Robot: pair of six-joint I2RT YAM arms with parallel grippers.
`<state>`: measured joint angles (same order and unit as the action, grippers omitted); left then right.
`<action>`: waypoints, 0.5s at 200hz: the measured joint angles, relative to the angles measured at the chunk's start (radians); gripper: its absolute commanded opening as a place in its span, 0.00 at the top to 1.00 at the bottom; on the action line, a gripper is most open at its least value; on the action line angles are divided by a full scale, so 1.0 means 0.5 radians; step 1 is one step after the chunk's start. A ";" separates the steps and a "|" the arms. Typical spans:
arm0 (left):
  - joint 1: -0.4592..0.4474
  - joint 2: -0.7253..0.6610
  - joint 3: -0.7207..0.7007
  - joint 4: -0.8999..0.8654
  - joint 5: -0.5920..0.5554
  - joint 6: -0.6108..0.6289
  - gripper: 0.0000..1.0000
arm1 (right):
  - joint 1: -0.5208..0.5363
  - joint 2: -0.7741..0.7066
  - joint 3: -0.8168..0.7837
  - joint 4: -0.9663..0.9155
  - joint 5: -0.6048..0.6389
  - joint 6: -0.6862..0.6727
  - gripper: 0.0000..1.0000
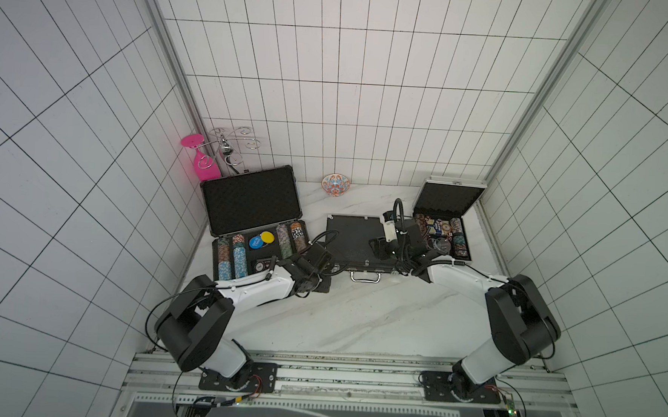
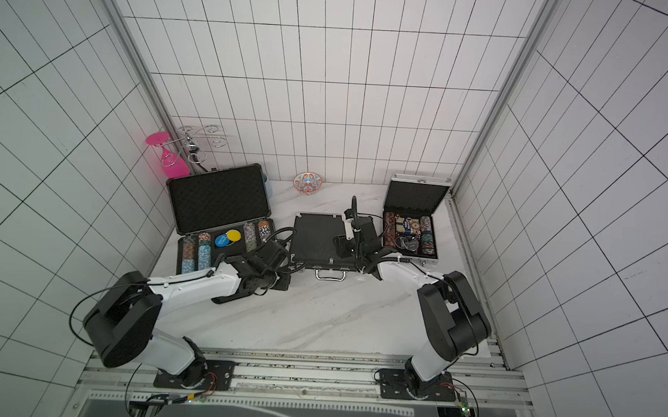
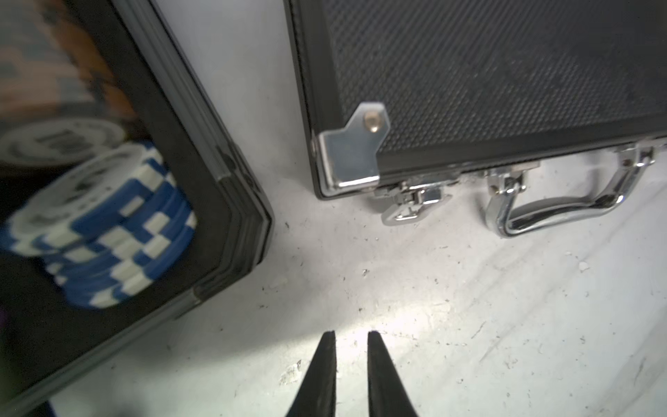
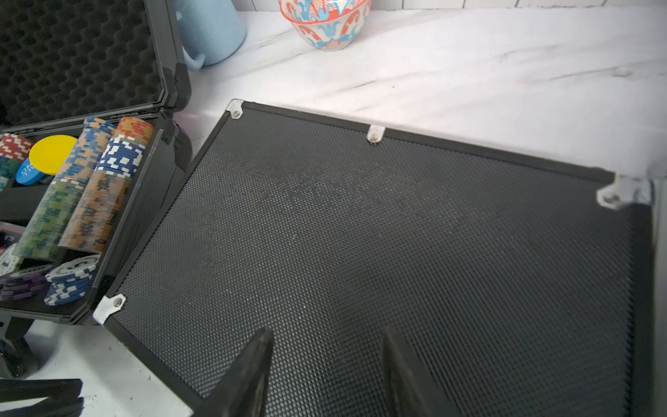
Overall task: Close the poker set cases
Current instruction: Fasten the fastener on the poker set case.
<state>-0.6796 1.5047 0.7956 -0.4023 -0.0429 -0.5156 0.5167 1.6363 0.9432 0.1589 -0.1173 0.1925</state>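
Left end effector (image 3: 351, 334) barely parted, right end effector (image 4: 326, 330) spread, both empty; large ribbed case (image 1: 250, 201) lid looks stiff: push its top rim.

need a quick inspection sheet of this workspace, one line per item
surface: white marble-look tabletop, scuffed and speckled near the left claw
job's things: large black case open, chips inside; medium black case lid down; small silver case open
clutter: patterned bowl; pink glass hanging in wire rack; light blue mug behind the large black case
grippers: left claw narrow gap, empty, above bare tabletop; right claw open, empty, over the medium black case's lid
cables: black cable loops at both wrists, no snag seen
surroundings: white tiled walls; aluminium rail under the arm bases
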 measured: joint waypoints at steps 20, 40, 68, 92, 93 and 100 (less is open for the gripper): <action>0.000 0.053 0.002 0.089 0.018 -0.002 0.81 | 0.034 0.072 0.076 -0.004 -0.007 -0.027 0.55; 0.000 0.081 0.002 0.162 0.035 -0.008 0.81 | 0.048 0.138 0.114 -0.002 -0.020 -0.039 0.60; 0.000 0.143 0.011 0.266 0.042 -0.021 0.81 | 0.053 0.231 0.121 -0.008 -0.040 -0.043 0.63; 0.000 0.249 0.028 0.333 0.047 -0.031 0.82 | 0.054 0.253 0.121 0.009 -0.054 -0.039 0.64; 0.000 0.254 0.029 0.335 0.047 -0.032 0.82 | 0.053 0.253 0.121 0.009 -0.055 -0.038 0.64; 0.001 0.275 0.029 0.348 0.044 -0.032 0.82 | 0.054 0.255 0.121 0.010 -0.056 -0.036 0.64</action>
<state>-0.6792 1.6424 0.8101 -0.2283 -0.0208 -0.5316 0.5438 1.7638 1.0039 0.1638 -0.1455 0.1745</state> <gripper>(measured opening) 0.184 0.363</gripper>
